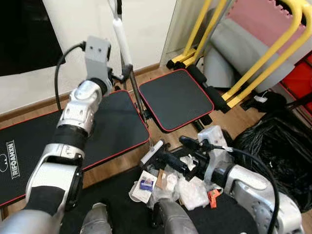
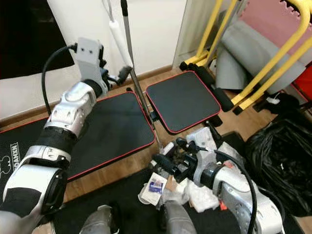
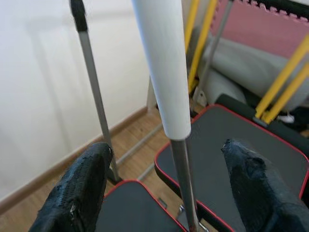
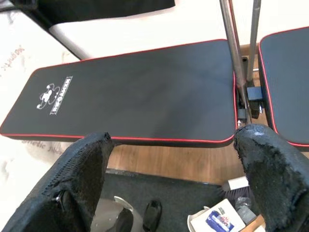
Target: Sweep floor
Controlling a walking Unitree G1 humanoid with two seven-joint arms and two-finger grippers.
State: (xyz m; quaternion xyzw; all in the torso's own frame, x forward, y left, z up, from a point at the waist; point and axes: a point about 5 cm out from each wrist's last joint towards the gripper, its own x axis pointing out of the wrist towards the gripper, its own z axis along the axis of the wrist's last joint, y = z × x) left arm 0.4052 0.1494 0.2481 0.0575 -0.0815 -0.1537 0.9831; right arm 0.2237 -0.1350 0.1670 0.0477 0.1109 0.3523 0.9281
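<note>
Two thin poles lean against the white wall: a broom pole with a white foam grip [image 1: 120,36] and a metal pole with a black top [image 2: 127,29]. My left gripper [image 1: 122,75] is raised to the white grip, open, with the grip [image 3: 161,72] standing between its fingers [image 3: 82,193] and untouched. My right gripper [image 2: 168,155] is high and open, away from the pole's lower end [image 1: 151,153]. Paper and wrapper litter [image 1: 170,185] lies heaped on a black floor mat [image 1: 122,204] far below it.
A black weight bench with red trim, its long pad [image 1: 112,126] and its square seat [image 1: 175,97], lies across the wooden floor. Yellow tube frames [image 1: 263,63], a grey cushion and a pink foam mat [image 1: 263,24] stand at the back right. A black rubbish bag [image 1: 278,151] sits at right.
</note>
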